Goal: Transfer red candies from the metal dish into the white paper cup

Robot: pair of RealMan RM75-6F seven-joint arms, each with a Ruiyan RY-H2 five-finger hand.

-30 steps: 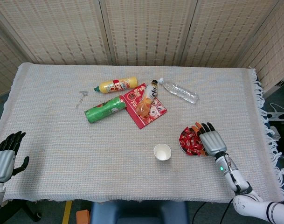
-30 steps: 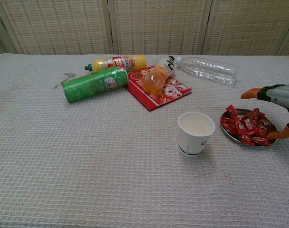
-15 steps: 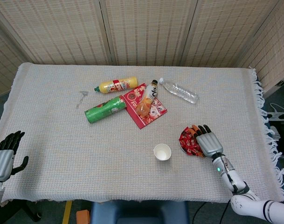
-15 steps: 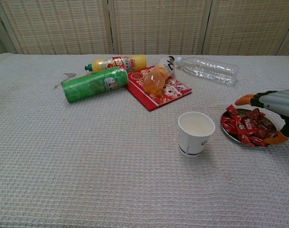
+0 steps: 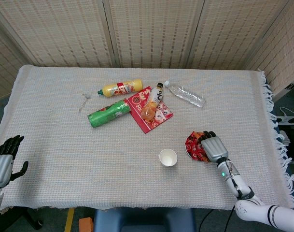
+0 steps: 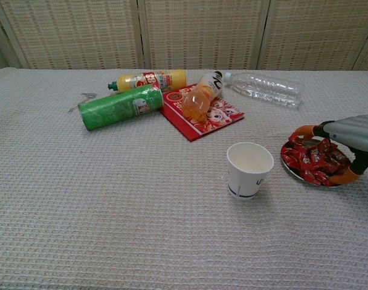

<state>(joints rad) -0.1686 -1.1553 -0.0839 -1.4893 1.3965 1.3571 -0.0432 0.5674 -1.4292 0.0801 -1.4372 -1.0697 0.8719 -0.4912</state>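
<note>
Evidently the right hand point(image 5: 212, 146) is placed directly over the metal dish point(image 6: 290, 168) so that its orange-tipped fingers point(image 6: 303, 129) can close on a sweet: in the chest view the fingertips arch over the far side of the pile while the thumb comes down at the near rim, spread wide around the red candies point(image 6: 309, 158). Whether any candy is already touching a fingertip cannot be told, and nothing looks lifted, so I judge the grasp as about to be made, not done. Just to this hand's left, near but apart from the dish, the white paper cup point(image 6: 249, 169) stands upright with its mouth open and no candy visible inside, a short carry for whatever gets picked. Well beyond the hand, toward the far side of the tabletop point(image 5: 60, 145), lies clutter that plays no part. At the opposite near corner the left hand point(image 5: 3, 162) waits above the tabletop, fingers apart, holding nothing
</note>
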